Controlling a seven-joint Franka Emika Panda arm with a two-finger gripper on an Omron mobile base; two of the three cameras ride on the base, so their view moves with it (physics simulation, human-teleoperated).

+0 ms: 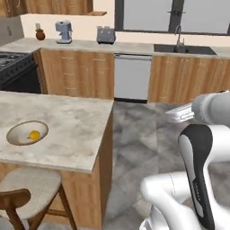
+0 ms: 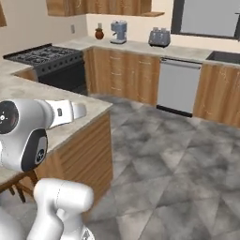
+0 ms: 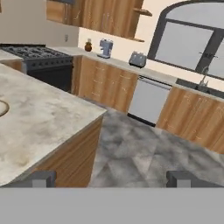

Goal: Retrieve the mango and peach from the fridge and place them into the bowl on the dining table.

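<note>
Presently: two-finger dark pincer [image 3: 112,178], fingers spread wide and grasping nothing, poised in the air off the corner of the long beige-grey marbled dining table [image 1: 67,130]. Shallow round tan speckled bowl [image 1: 18,137], resting on that table top, containing one smooth yellow-orange mango [image 1: 34,134]. Wooden cushioned stool [image 1: 27,186], tucked just beside the table's near edge.

Yellow-orange mango [image 1: 34,134] inside tan bowl [image 1: 18,137] on dining table [image 1: 72,130]
</note>
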